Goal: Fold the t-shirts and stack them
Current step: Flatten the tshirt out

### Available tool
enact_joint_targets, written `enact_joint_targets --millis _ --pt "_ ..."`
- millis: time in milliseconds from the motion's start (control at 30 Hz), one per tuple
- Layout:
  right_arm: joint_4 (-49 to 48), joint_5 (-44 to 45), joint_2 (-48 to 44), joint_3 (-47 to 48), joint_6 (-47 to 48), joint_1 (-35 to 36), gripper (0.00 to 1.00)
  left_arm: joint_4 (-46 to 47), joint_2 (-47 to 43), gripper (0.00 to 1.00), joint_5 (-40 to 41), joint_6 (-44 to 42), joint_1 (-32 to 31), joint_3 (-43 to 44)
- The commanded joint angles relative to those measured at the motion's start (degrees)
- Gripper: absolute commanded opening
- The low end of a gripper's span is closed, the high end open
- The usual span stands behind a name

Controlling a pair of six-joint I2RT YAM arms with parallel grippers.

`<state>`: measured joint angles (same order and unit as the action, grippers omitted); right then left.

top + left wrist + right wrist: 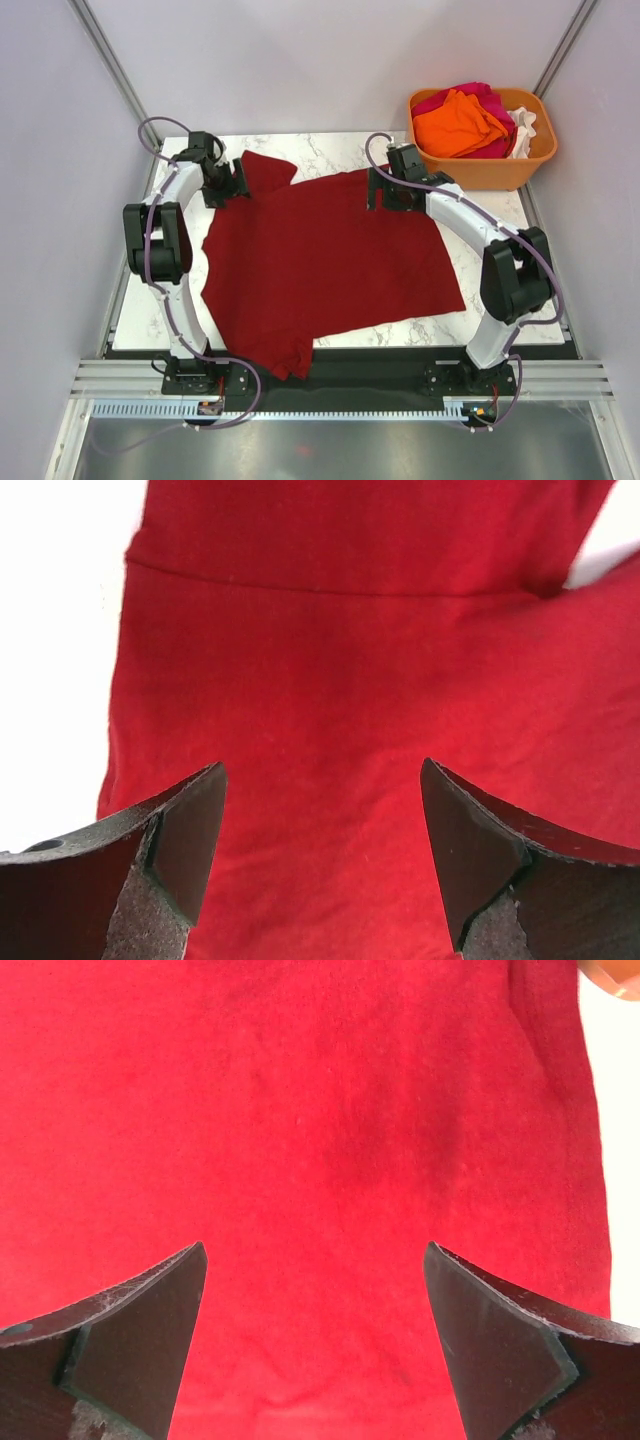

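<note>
On the table [330,150] the red t-shirt [330,260] looks soft and light; left gripper [320,768] and right gripper [315,1248] gape wide; best pinch its far edge

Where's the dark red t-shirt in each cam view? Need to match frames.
Top external: dark red cloth t-shirt spread across the centre.
Left wrist: shirt fills most of the frame, seam near top.
Right wrist: shirt fills all but the right edge.
Shared landmark: white marble tabletop beside the shirt.
</note>
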<state>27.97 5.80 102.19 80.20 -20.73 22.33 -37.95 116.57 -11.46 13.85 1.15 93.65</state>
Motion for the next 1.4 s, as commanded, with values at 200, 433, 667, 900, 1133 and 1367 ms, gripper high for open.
enact_joint_targets --millis 200,433,667,900,1133,1367 --pt "-4.41 -2.11 -7.09 -4.62 1.13 0.00 0.98 2.36 8.31 0.79 3.20 3.12 -0.45 6.28" --pt "-4.85 -3.60 -7.45 -5.14 0.87 -0.09 0.98 0.70 14.46 0.79 3.99 -0.04 -0.10 12.69" --pt "-5.47 -4.48 -6.05 -4.62 0.61 0.00 0.98 -6.51 24.74 0.79 4.34 -2.86 1.75 30.50" --pt "-5.99 -5.36 -2.62 -2.77 0.34 0.00 0.98 -9.86 34.41 0.86 4.61 -4.00 2.80 48.28" --pt "-6.52 -5.28 -0.06 -1.81 0.43 -0.09 0.98 -4.85 34.52 1.00 -1.88 -3.30 5.27 55.42" --pt "-6.70 -5.37 -4.18 -3.55 -0.89 0.26 0.98 -4.14 13.11 1.00 6.25 0.28 4.48 40.43"
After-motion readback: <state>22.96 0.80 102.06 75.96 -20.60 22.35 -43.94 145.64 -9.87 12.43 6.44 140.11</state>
